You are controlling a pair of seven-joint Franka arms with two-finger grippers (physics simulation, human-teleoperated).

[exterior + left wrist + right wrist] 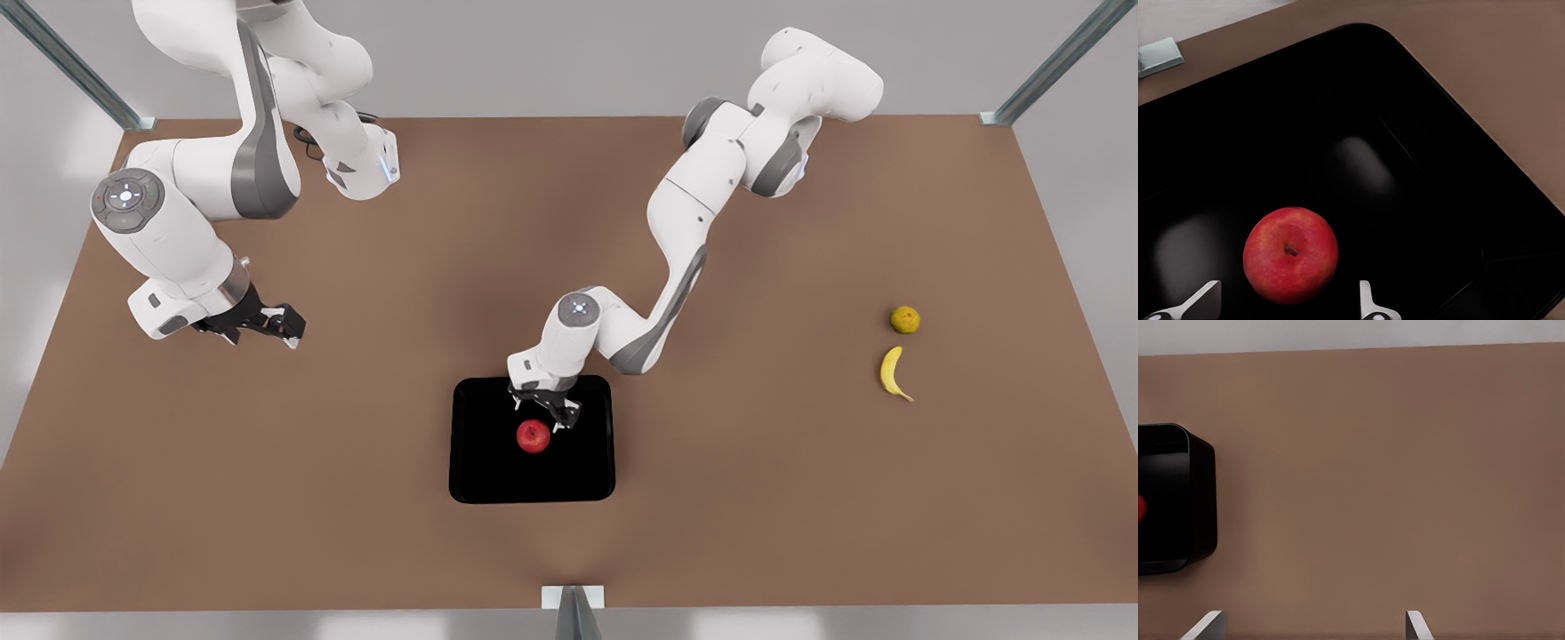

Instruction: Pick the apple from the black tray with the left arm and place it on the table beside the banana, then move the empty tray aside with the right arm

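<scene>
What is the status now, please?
Left pincer open over apple in black tray. Right pincer open, waiting over table. Nothing blocking.

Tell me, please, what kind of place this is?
Probably a simulated robot test bench, not a home: a bare brown table framed by metal posts, with only a black tray holding an apple, plus a banana.
</scene>
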